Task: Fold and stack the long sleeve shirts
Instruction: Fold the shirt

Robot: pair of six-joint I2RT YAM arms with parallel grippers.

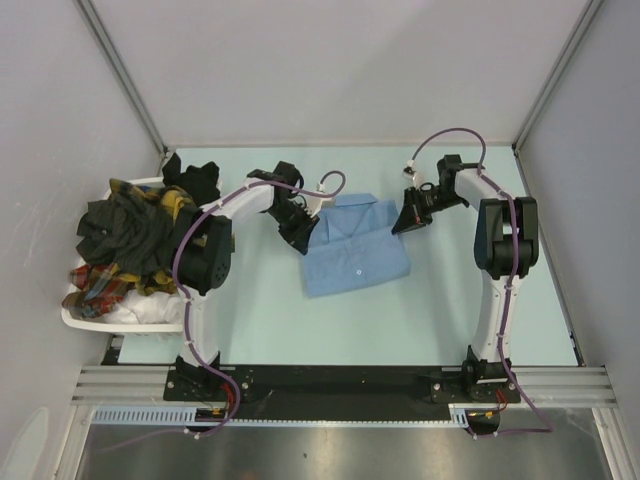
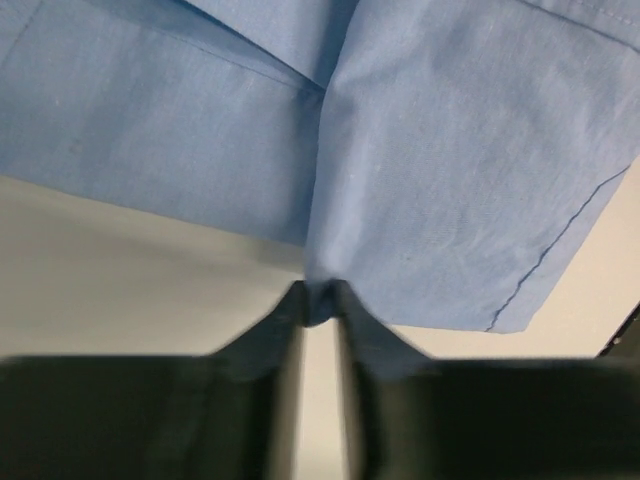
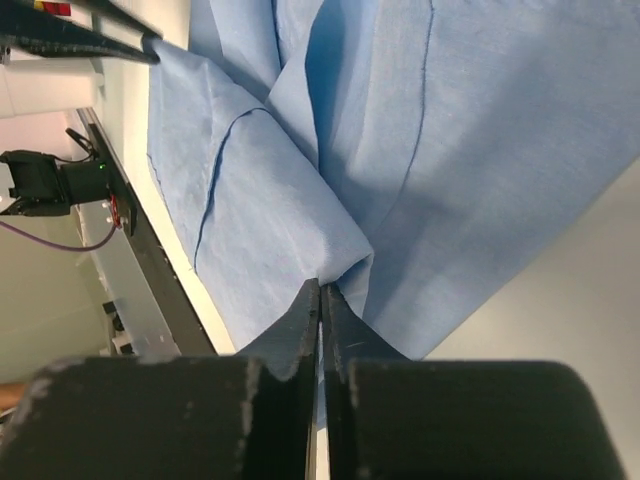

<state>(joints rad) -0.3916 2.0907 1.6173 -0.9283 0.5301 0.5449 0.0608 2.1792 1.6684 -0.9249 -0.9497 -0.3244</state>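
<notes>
A light blue shirt (image 1: 355, 250) lies partly folded on the pale table, between my two arms. My left gripper (image 1: 303, 238) is at its left edge. In the left wrist view that gripper (image 2: 320, 298) is shut on a small pinch of the blue cloth (image 2: 430, 180). My right gripper (image 1: 405, 225) is at the shirt's right edge. The right wrist view shows it (image 3: 322, 292) shut on a folded edge of the blue cloth (image 3: 480, 150). Dark and plaid long sleeve shirts (image 1: 130, 235) are heaped in the basket at the left.
The white slatted basket (image 1: 95, 322) stands at the table's left edge, with dark cloth (image 1: 195, 178) hanging over its far side. Grey walls close in the left, back and right. A metal rail (image 1: 340, 385) with the arm bases runs along the near edge.
</notes>
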